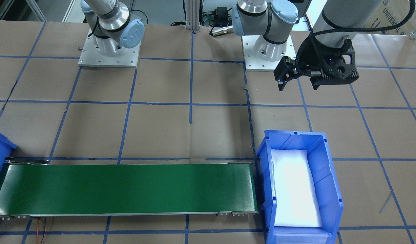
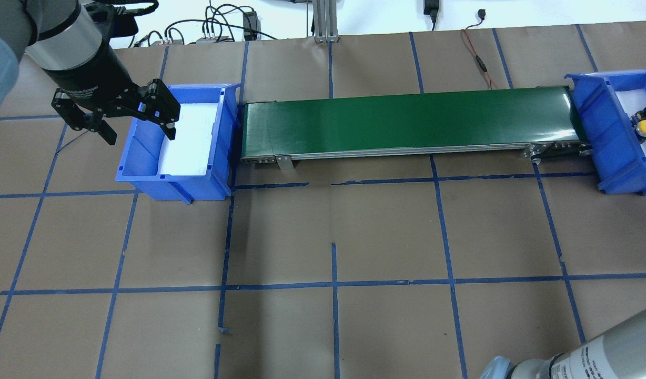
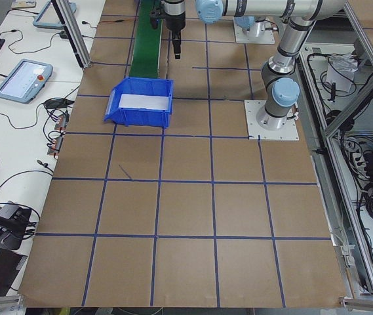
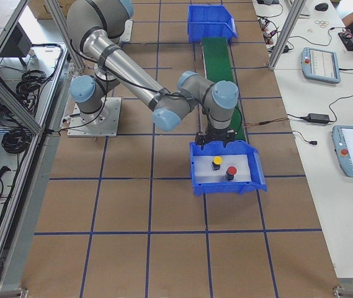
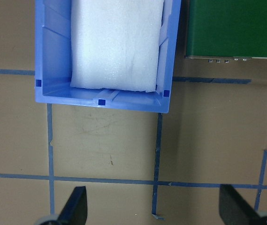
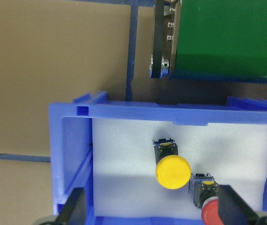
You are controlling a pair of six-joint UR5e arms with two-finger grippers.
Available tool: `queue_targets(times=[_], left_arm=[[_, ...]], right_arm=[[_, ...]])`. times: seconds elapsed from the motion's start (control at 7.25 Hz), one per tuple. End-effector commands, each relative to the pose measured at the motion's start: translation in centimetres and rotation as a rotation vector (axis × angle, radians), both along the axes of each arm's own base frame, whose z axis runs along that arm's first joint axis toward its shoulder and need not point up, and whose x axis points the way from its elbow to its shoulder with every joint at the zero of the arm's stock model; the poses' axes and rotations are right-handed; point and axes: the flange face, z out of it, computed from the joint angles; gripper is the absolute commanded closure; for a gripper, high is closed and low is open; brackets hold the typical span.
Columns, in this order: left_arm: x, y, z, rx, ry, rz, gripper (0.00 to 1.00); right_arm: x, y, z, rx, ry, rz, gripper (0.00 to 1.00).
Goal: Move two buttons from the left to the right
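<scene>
**Item 1: left arm** (image 2: pixel 76 47). Jaws apart with nothing between them. They hang high near the left bin (image 2: pixel 173 185), not inside it.

**Item 2: left bin.** Blue, standing on the counter (image 2: pixel 386 231). It holds a white foam pad (image 2: pixel 189 138) and no button.

**Item 3: conveyor belt** (image 2: pixel 407 118). Green and bare, running from bin to bin.

**Item 4: right bin** (image 2: pixel 607 134). Blue and foam-lined, at the belt's right end. It holds the yellow button (image 6: pixel 172 172) and the red button (image 4: pixel 231 171), just beside each other and both apparently upright on the foam.

**Item 5: right arm** (image 4: pixel 164 108). Jaws apart and empty, poised over the right bin with both buttons below them.

**Status (judged):** the transport looks complete, and only pulling the arms clear seems left.

**Hazards (judged):**
- The buttons look top-heavy on their small bases. A sideways or downward drift of the right jaws could clip a cap and topple a button onto its neighbour.
- A fingertip catching the bin's rim could drag the bin away from the belt.
- A low swing of the left jaws could nudge the left bin out of place
</scene>
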Motion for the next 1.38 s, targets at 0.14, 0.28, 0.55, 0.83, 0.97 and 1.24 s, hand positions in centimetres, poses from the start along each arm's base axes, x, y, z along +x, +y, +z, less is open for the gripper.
queue_targets(times=[0.14,0.28,0.55,0.83,0.97,1.24], left_arm=[[0.0,0.0,0.0,0.001,0.0,0.001,0.0],[0.0,0.0,0.1,-0.001,0.0,0.0,0.0],[0.0,0.0,0.1,-0.002,-0.001,0.001,0.0],[0.0,0.0,0.1,-0.002,-0.001,0.001,0.0],[0.0,0.0,0.1,-0.002,-0.001,0.001,0.0],[0.0,0.0,0.4,-0.007,-0.001,0.001,0.0]], right_arm=[[4.8,6.8,9.6,0.06,0.056,-0.3,0.0],[5.3,7.1,10.2,0.06,0.052,-0.398,0.0],[11.6,5.9,11.9,0.008,0.057,-0.633,0.0],[23.2,5.8,14.8,-0.059,0.06,-0.723,0.0],[29.1,5.9,15.3,-0.084,0.048,-0.794,0.0],[39.9,6.6,14.7,-0.132,0.047,-0.941,0.0]])
